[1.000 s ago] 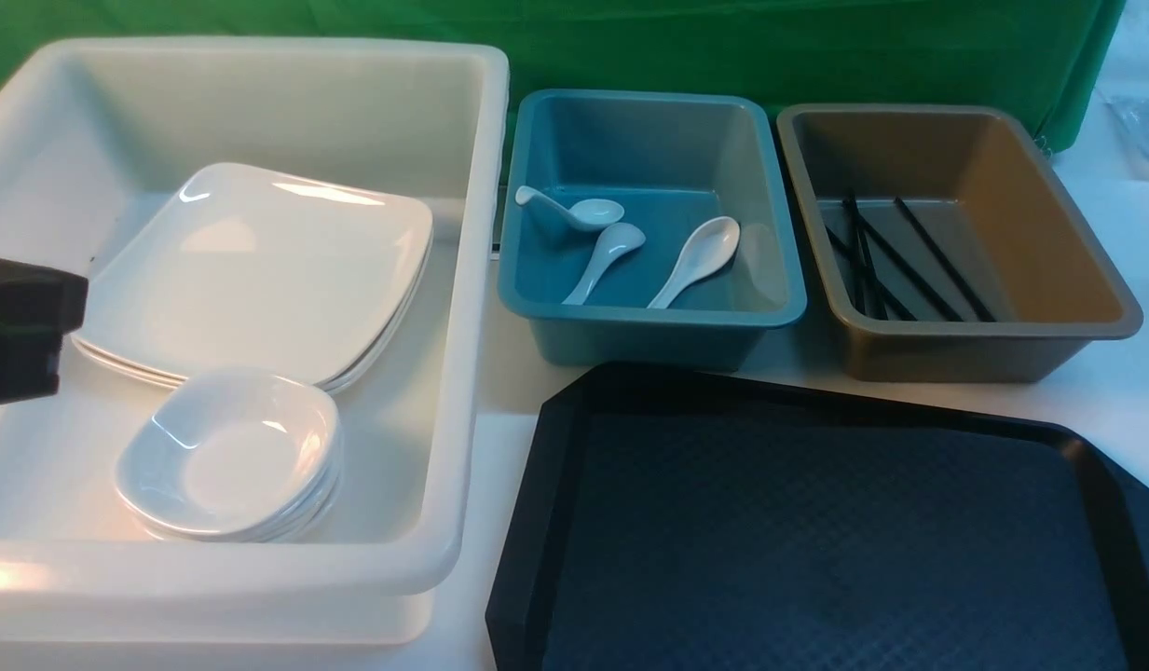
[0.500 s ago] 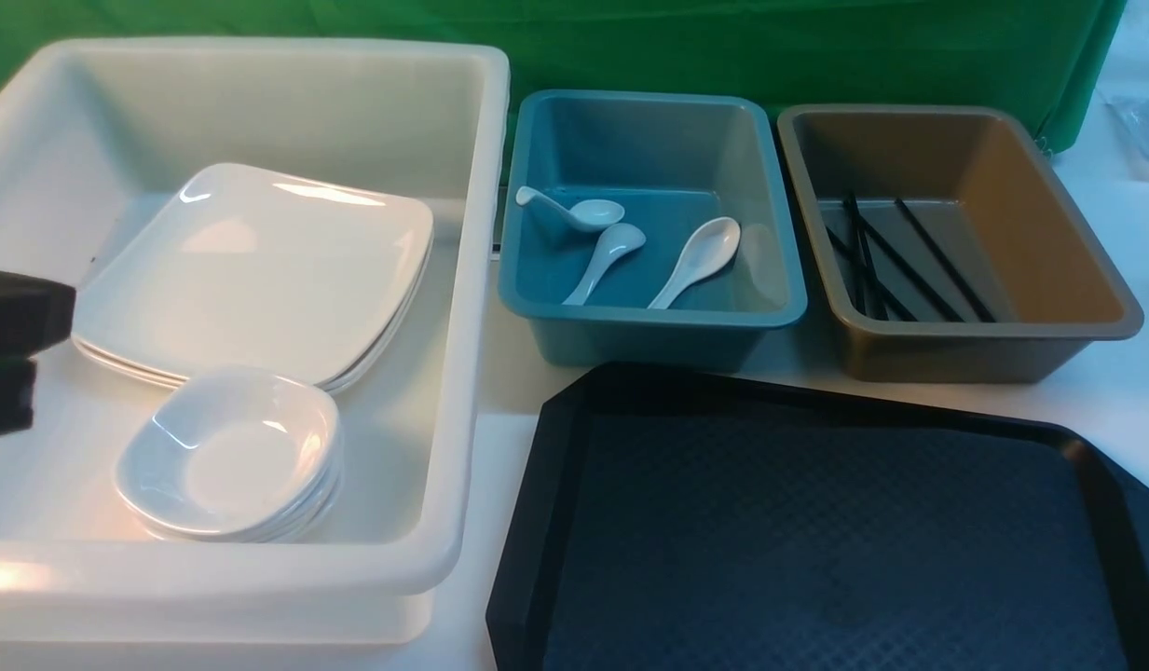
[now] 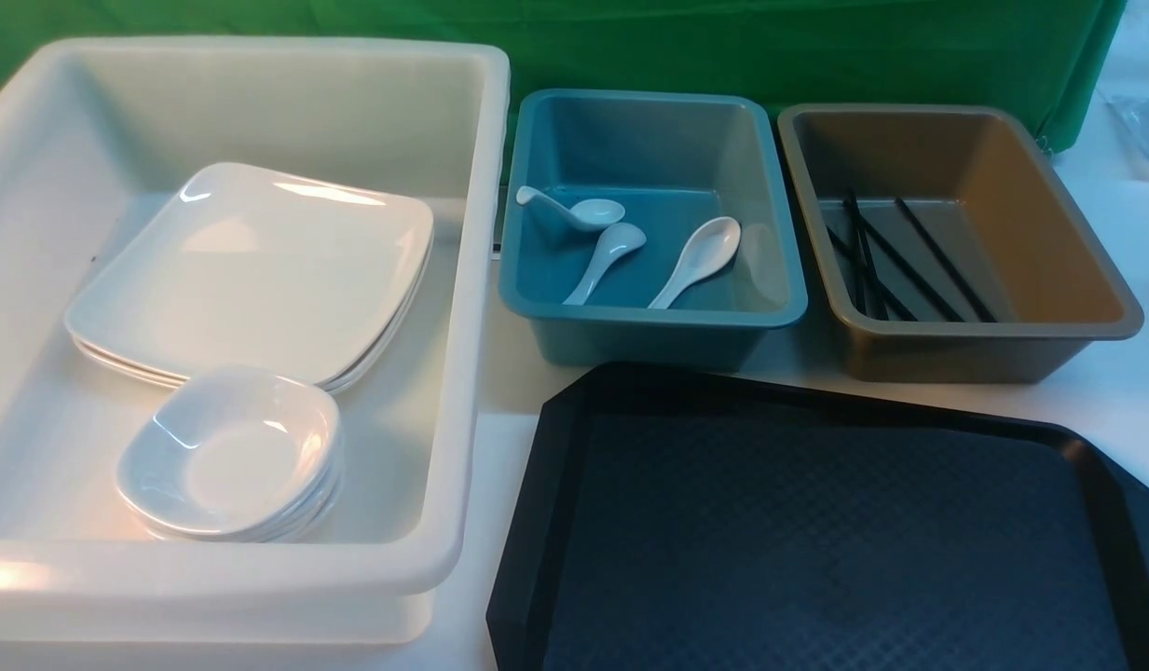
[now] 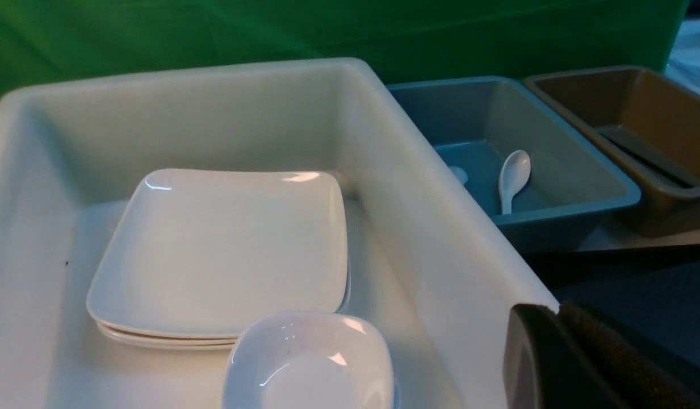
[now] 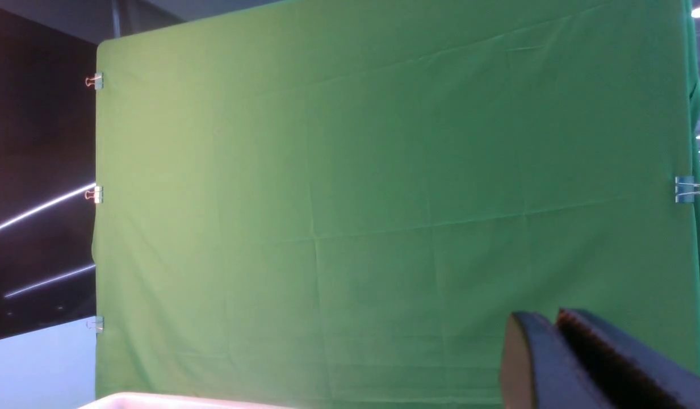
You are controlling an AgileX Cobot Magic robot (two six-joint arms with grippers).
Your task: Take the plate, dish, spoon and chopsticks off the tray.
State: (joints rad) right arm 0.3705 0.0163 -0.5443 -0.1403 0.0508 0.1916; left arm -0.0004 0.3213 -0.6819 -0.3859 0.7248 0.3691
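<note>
The black tray [image 3: 816,540] lies at the front right with nothing on it. The plate [image 3: 257,270] tops a stack in the white tub [image 3: 471,280], and the dish [image 3: 229,457] tops a stack of small bowls in front of it. The spoon [image 3: 700,256] lies in the blue tub [image 3: 649,321] and the chopsticks [image 3: 900,261] in the brown tub [image 3: 993,331]. Neither arm shows in the front view. My left gripper [image 4: 558,308] is shut and empty near the white tub's front right corner, above the plate [image 4: 225,250] and dish [image 4: 310,363]. My right gripper [image 5: 556,313] faces the green backdrop, jaws together, holding nothing.
Two smaller white spoons [image 3: 593,233] lie beside the task's spoon in the blue tub. A green cloth backdrop [image 3: 723,47] hangs behind the three tubs. The tubs stand side by side just behind the tray on a white table [image 3: 1124,391].
My left gripper, seen at the front view's left edge over the white tub, has drawn back leftward out of that view. My right gripper has sunk a little and turned; nothing else has moved.
</note>
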